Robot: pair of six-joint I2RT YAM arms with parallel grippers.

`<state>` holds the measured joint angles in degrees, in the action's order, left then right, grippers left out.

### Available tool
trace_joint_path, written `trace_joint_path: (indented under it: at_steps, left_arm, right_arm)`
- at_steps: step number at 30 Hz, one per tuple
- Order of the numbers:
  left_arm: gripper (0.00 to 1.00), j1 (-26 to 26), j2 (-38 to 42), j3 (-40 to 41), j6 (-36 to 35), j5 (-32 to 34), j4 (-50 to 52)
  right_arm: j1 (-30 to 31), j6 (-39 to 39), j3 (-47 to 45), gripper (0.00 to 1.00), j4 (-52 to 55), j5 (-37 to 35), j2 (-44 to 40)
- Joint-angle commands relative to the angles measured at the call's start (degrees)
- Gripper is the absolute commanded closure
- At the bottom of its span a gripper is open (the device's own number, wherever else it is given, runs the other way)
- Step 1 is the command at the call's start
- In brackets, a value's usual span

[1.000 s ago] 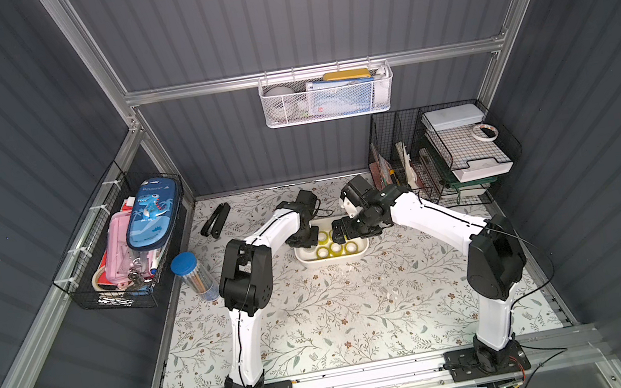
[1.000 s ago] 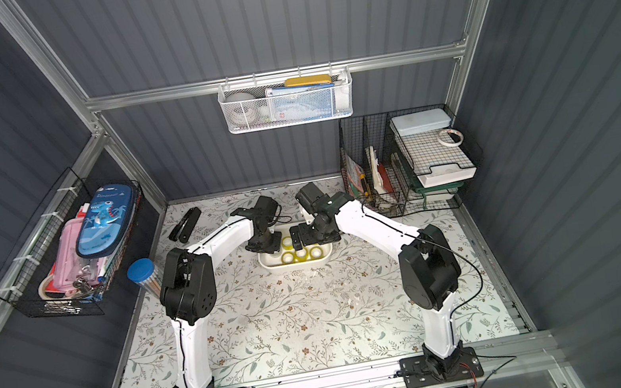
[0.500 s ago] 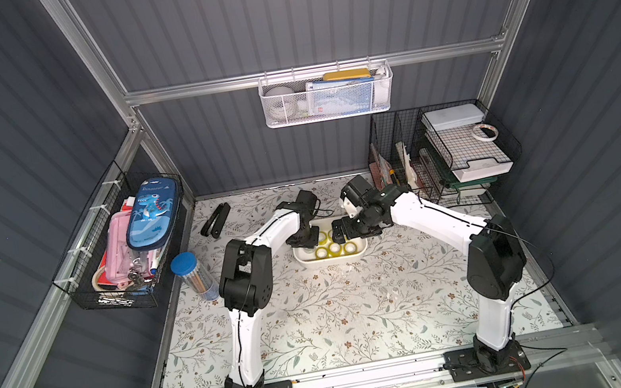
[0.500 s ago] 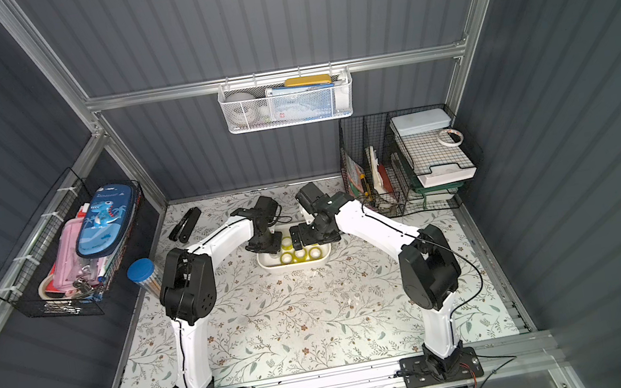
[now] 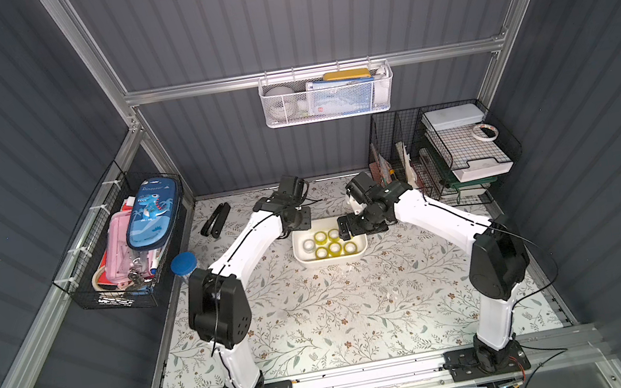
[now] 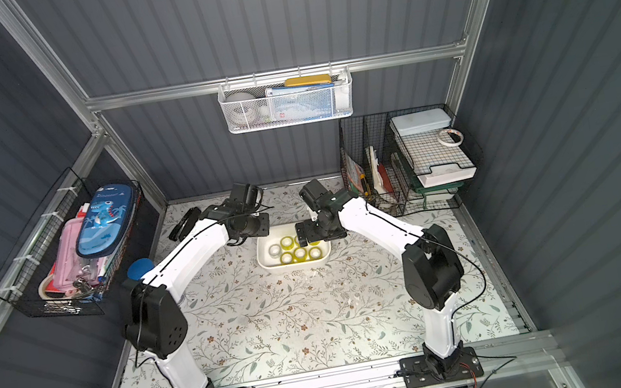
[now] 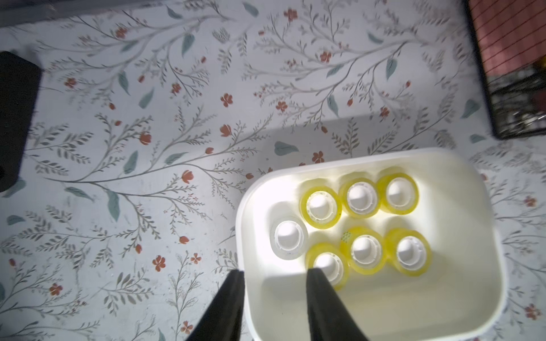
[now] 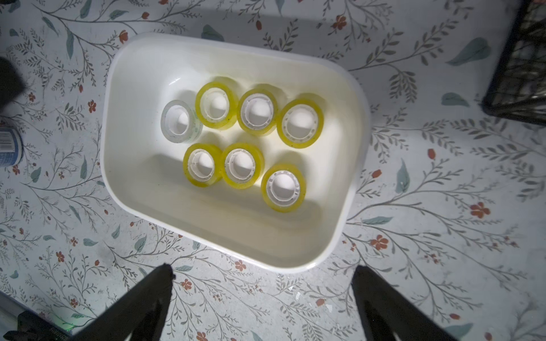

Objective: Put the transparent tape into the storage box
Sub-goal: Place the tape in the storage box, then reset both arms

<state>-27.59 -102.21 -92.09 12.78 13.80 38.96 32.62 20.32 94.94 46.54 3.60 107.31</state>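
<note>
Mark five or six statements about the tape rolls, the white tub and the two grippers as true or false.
1. Seven tape rolls lie in the storage box. True.
2. Every roll is yellow-tinted. False: one colourless roll lies beside six yellow ones.
3. The right gripper holds a roll. False: it is open and empty, beside the box.
4. The large white tape ring lies in the box. False: it lies on the black wire rack.
5. The rolls lie flat, cores facing up. True.
6. The left gripper has its jaws apart with no roll between them. True.
</note>
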Motion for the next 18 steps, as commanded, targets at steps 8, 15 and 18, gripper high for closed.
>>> trace_joint_path:
  at_steps: [8,15,18]
  left_arm:
    - [0.17,0.26,14.73,9.23,3.11,8.53,-3.21]
    - [0.01,0.26,22.51,18.96,6.27,13.81,-3.54]
    - [0.01,0.27,24.5,21.7,7.21,15.69,-3.83]
  right_arm:
    - [-6.51,3.52,-1.39,0.01,3.31,-8.91,-7.42]
    - [-11.15,5.67,-7.6,0.01,-2.6,-14.28,-15.48]
    - [-12.16,6.02,-12.32,0.01,-8.47,-18.09,-19.99]
